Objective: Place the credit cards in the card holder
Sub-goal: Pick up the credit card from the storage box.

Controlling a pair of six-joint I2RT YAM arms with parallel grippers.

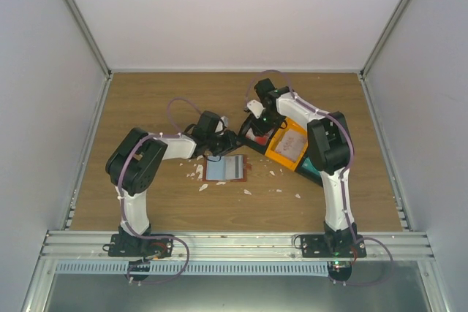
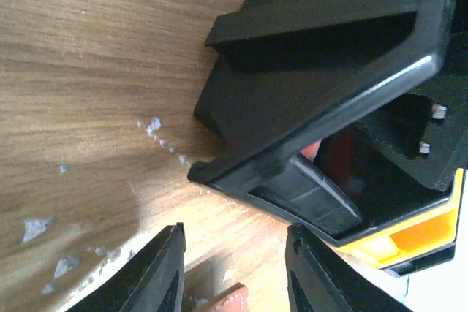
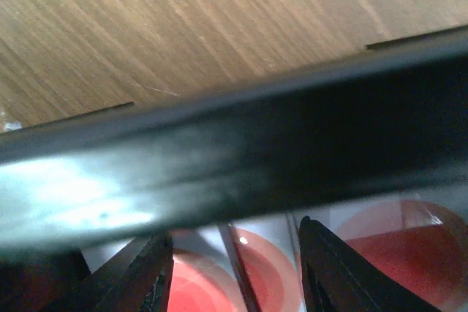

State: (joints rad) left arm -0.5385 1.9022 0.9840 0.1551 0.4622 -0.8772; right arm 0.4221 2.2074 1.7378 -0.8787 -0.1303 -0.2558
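The card holder (image 1: 225,169) lies open on the table, its pale blue-grey pockets up and its brown edge showing; one corner shows in the left wrist view (image 2: 228,300). My left gripper (image 1: 232,142) is open and empty just behind it, low over the wood (image 2: 234,257), beside the black bin (image 2: 329,71). My right gripper (image 1: 254,131) is open inside the black bin (image 3: 234,151), its fingertips (image 3: 158,272) straddling red-and-white credit cards (image 3: 259,272). A pale pinkish card (image 1: 290,142) lies in the orange bin (image 1: 276,154).
Worn white patches are scattered on the wood around the card holder. The black and orange bins stand together at centre right, with a dark bin (image 1: 312,172) on the near side of the orange one. White walls enclose the table on three sides.
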